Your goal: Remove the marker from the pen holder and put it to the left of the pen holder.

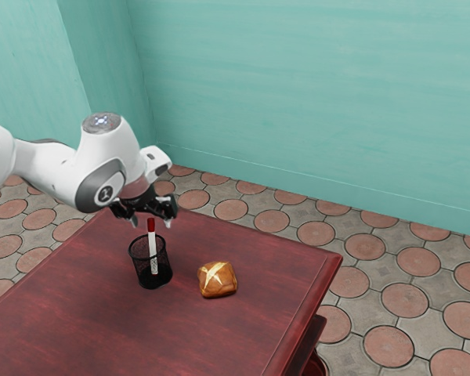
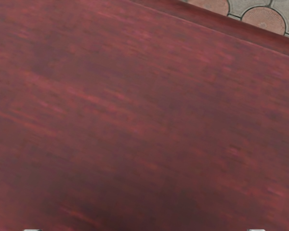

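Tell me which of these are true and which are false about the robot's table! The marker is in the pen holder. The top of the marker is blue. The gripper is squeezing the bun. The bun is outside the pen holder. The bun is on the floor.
1. The marker is in the pen holder. True.
2. The top of the marker is blue. False: it is red.
3. The gripper is squeezing the bun. False: the gripper is open, up over the pen holder.
4. The bun is outside the pen holder. True.
5. The bun is on the floor. False: it sits on the table.
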Available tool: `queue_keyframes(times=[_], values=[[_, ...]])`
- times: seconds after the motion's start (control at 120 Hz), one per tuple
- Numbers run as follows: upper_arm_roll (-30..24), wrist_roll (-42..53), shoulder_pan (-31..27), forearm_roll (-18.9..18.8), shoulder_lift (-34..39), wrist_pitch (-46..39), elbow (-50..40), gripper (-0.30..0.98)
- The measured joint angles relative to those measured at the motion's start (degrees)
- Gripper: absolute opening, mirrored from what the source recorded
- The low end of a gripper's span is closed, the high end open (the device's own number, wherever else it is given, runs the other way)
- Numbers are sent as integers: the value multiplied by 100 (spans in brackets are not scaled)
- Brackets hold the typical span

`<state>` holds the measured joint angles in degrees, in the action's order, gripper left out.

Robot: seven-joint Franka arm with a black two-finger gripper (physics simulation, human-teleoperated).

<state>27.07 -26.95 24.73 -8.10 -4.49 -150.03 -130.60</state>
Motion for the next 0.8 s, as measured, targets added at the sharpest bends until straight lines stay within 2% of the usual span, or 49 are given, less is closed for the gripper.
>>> queue_keyframes(times=[0.425, 0.642, 0.8], values=[[0, -227, -14, -206, -3, -162, -81, 12], [6, -306, -22, -228, -19, -182, -117, -1], [15, -395, -19, -373, -14, -183, -122, -6]])
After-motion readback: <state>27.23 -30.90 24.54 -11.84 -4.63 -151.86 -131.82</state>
